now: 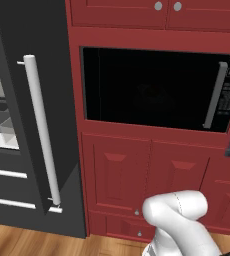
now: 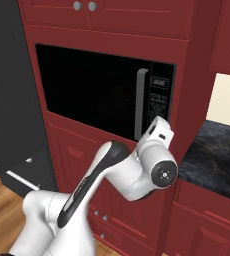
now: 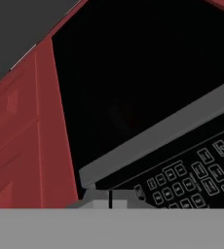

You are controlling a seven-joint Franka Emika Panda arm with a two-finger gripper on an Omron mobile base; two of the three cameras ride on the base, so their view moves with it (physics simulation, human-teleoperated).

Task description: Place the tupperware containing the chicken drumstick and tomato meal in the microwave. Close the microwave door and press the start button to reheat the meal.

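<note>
We are looking at the microwave (image 1: 157, 90) set into the red cabinetry (image 1: 122, 165), with the microwave door (image 2: 87, 90) lying flush and shut across the front, its black glass hiding whatever is sitting inside. The grey bar handle (image 2: 141, 104) is standing upright along the door's right edge, just beside the button panel (image 2: 158, 102). In the hand view we are seeing that same handle (image 3: 158, 136) running slantwise across the picture, with the keypad (image 3: 192, 180) below it and the dark glass above. We are holding the gripper (image 3: 110, 200) close in front of the lower end of the handle, and its two finger tips are sitting pressed together with nothing between them. From the right base view, our arm is reaching up so that the wrist is sitting just below the panel. To the left, the tall dark door (image 1: 42, 115) with its long white handle (image 1: 41, 132) is standing beside the cabinetry, and a dark stone counter (image 2: 212, 155) is lying to the right
</note>
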